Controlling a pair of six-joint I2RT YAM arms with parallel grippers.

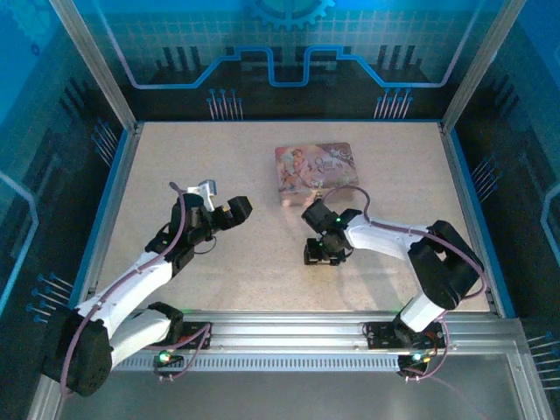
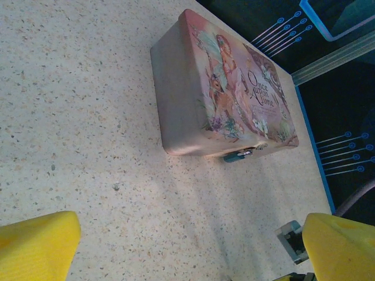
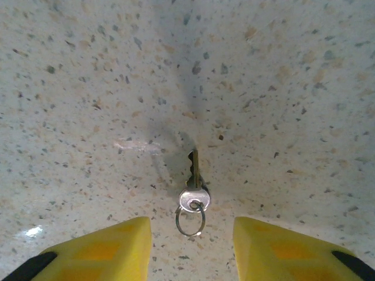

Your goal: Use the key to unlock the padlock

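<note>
The key (image 3: 194, 175) lies flat on the speckled table, a small silvery key with a thin wire ring on its head. My right gripper (image 3: 192, 229) hangs just above it, the yellow fingers (image 3: 117, 249) on either side of the ring and clear of it. In the top view the right gripper (image 1: 322, 254) points down in front of the pink tin (image 1: 317, 172). The padlock (image 2: 237, 156), small and bluish, hangs on the front edge of the pink tin (image 2: 222, 88). My left gripper (image 1: 229, 210) stands wide open and holds nothing.
The pink illustrated tin stands right of centre toward the back of the table (image 1: 219, 271). A blue rim and aluminium posts (image 1: 96, 70) border the table. The right arm's elbow (image 1: 446, 262) rises at the right.
</note>
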